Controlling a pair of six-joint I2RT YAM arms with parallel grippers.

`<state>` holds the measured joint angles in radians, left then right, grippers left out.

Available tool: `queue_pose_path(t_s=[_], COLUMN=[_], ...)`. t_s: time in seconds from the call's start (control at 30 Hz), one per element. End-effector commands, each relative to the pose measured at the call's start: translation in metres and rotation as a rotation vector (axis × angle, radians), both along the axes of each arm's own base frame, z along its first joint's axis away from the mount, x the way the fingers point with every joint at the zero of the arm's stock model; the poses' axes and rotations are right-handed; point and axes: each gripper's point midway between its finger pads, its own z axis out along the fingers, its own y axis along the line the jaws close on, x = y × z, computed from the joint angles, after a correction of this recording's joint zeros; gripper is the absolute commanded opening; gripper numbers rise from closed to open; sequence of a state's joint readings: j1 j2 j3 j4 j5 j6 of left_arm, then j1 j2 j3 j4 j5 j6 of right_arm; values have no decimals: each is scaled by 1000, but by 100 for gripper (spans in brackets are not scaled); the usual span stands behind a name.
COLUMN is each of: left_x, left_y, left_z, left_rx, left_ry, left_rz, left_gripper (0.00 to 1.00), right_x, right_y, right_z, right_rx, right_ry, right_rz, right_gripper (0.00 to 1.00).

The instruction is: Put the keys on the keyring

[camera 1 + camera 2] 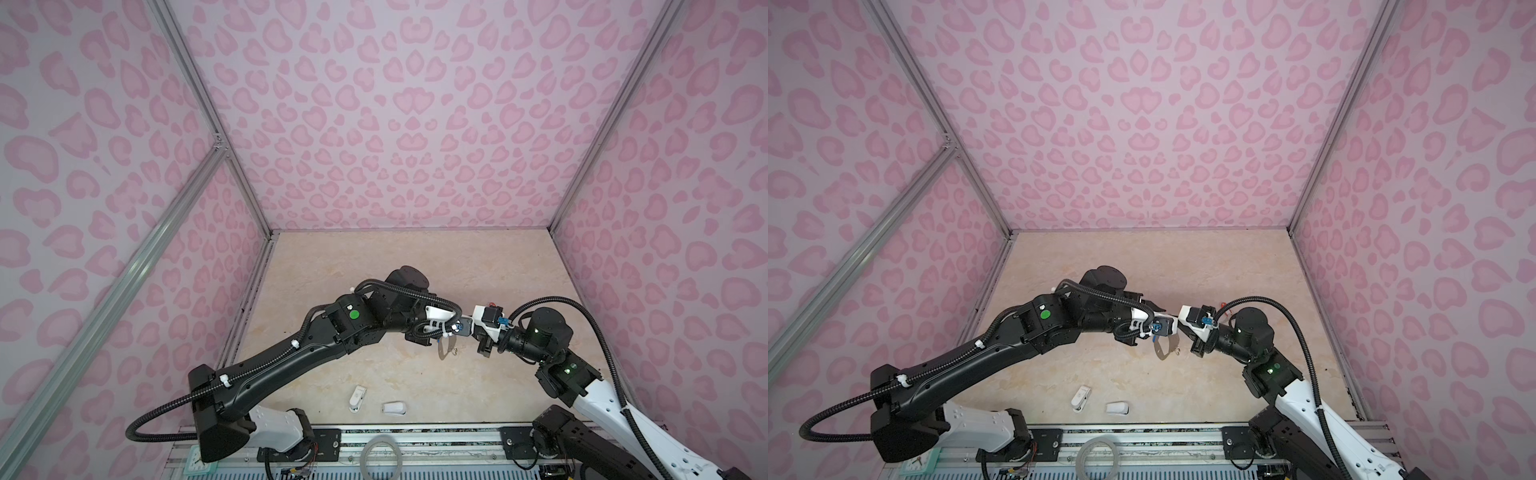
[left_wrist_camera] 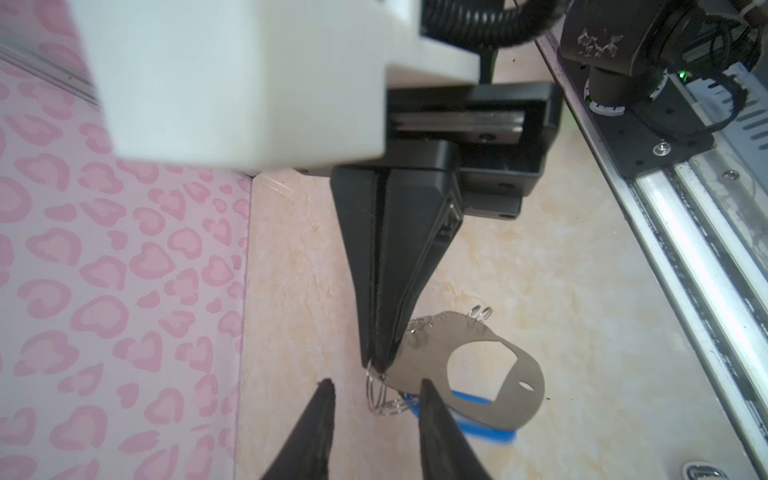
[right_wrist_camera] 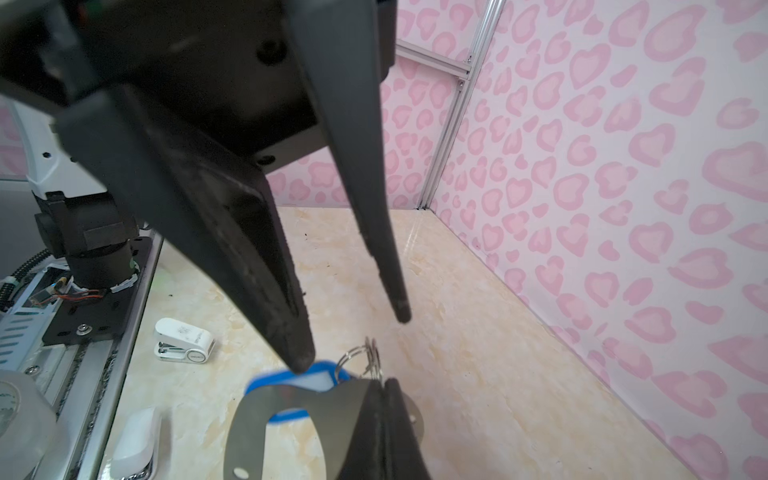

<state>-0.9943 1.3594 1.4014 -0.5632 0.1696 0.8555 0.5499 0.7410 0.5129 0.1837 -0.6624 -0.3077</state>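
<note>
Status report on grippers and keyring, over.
Left gripper open, beside keyring. Right gripper shut on keyring. Blue key tag behind it, attachment unclear. No obstruction seen.

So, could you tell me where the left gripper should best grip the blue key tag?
Probably the end of the blue key tag that shows past the grey plate, pinched across its narrow width, coming from the side away from the shut right gripper; the plate covers the rest.

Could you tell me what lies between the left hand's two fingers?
Wire rings of the keyring, which the right hand pinches; the left wrist view shows it.
</note>
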Motion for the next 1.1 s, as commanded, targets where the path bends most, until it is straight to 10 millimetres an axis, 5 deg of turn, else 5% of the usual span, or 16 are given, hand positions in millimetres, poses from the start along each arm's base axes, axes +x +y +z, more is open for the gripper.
queue_pose_path(t_s=[0.0,0.3,1.07], left_x=[2,-5,-8], left_y=[5,21,8], left_z=[21,28,20], left_rx=[-139,-353,-411], left_ry=[74,270,369], left_rz=[15,-85,-149], left_gripper=[35,31,23], right_x=[0,-5,-20], right_y=[1,2,3], right_z=[11,30,53], right_rx=[55,162,237], right_ry=[-56,-124,-166], right_rz=[4,28,87], right_gripper=[0,0,0])
